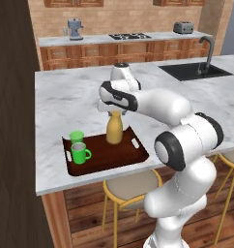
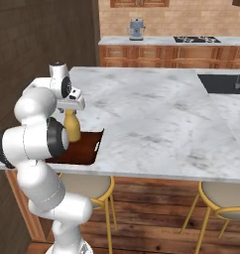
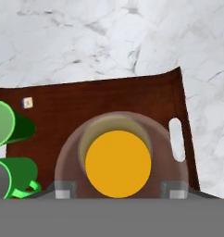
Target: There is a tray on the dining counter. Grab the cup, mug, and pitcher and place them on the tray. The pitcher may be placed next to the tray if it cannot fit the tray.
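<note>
mustard-yellow pitcher (image 1: 114, 128) stands upright on the dark brown tray (image 1: 124, 155), at three o'clock from the green cup (image 1: 76, 137) and mug (image 1: 80, 153) in the left base view. the gripper (image 3: 118, 190) sits over its neck, fingers spread at nine and three o'clock.

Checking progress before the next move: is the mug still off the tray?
No, the mug stands on the tray, beside the cup.

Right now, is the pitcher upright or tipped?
Upright: the pitcher stands on the tray, neck straight up under the tool.
</note>
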